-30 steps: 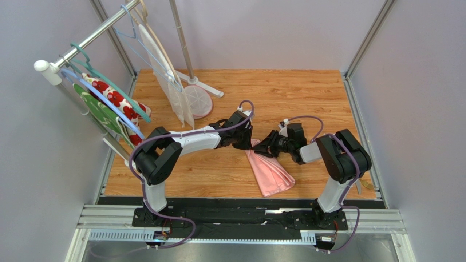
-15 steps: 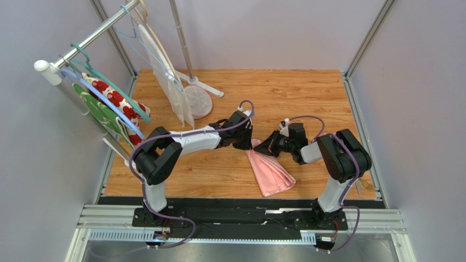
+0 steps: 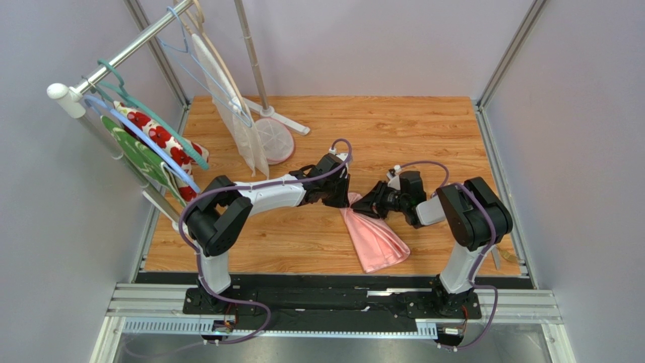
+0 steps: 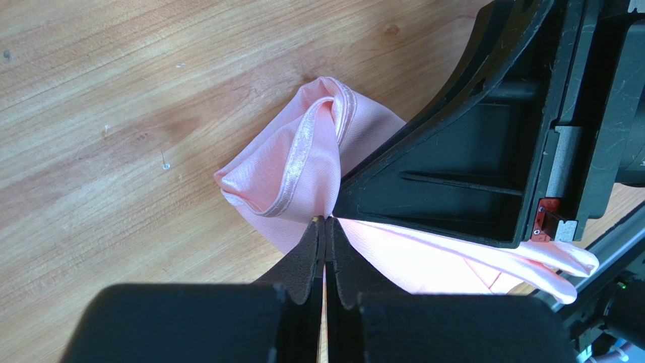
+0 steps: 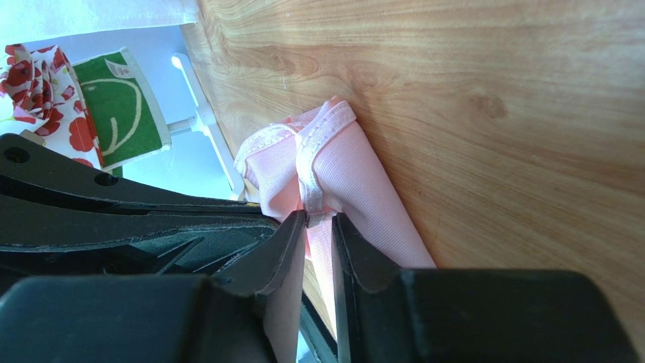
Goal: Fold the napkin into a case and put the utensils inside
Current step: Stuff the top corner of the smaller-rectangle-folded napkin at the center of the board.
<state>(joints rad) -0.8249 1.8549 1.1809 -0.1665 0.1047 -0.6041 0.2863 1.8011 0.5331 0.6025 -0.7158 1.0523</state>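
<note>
Roughly mid-table, reading from the left. Left gripper: jaws pressed together on a corner of the thin, light-pink cloth napkin, with the satin hem bunched just beyond the tips. The napkin lies on the light-brown wooden table between the two arms. It is gathered to a point at the grippers and fans out toward the near edge; it is not flat and is folded over in layers. Right gripper: jaws narrow, the hem running down into the slit between them. Cannot tell whether they pinch it or merely flank it. Both grippers meet nose to nose at the same bunched corner.

Judgement: earliest step, getting hold of corners to spread the cloth. No case is formed, and the utensils lie at the right near edge of the table, beside the right arm. Next move likely calls for the right gripper to secure its own corner along the hem. Then both arms draw apart and lay the napkin flat for folding.
</note>
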